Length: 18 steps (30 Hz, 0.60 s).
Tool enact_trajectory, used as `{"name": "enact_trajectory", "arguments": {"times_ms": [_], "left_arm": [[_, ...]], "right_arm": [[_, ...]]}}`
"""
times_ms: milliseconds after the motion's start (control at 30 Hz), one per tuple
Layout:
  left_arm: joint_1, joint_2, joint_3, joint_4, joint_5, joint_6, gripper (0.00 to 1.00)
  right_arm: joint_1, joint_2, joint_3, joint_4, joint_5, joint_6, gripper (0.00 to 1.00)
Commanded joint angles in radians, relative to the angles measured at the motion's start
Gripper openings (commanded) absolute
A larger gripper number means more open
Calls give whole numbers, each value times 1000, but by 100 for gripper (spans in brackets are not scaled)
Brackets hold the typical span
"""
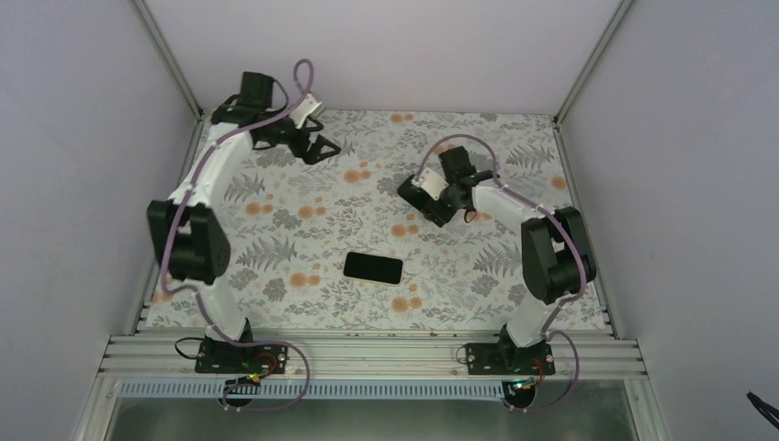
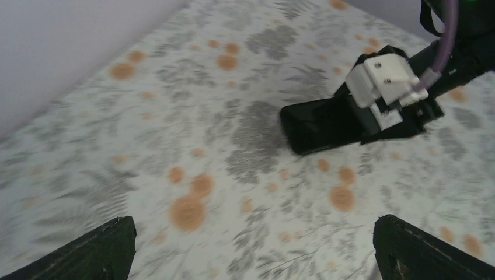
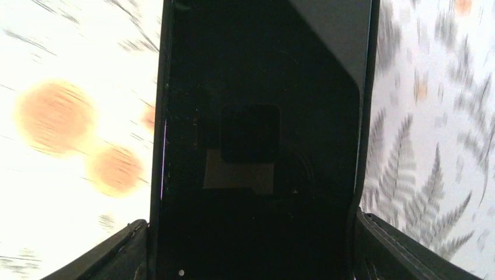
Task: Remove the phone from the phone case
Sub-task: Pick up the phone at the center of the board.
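Both arms (image 1: 213, 179) (image 1: 537, 241) reach forward, right pincer (image 1: 421, 199) clamping phone case (image 2: 315, 125)

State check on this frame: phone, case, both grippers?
phone: still in the case, held up off the table by the right gripper.
phone case: has the phone in it, clamped at one end by the right gripper.
right gripper: shut on the phone case.
left gripper: open, holding nothing.
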Motion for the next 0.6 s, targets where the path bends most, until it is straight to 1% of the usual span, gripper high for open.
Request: {"name": "enact_trajectory", "arguments": {"times_ms": [0,133,233,467,500,567], "left_arm": [[-65,209,192,-252,193,19,100],[-98,371,372,-408,278,54,100],[-98,449,455,-478,326,60,100],[-101,505,484,-553,403,93,100],[-100,512,488,-564,409,95,99],[-102,532,500,-593,429,114,92]], "right_arm": [[124,-108,60,25,20,20,59],[204,-109,128,20,47,40,58],[247,-105,174,28,64,49,58],[316,-56,268,48,101,49,59],[325,-49,279,48,103,46,59],[341,-27,310,42,111,40,60]]}}
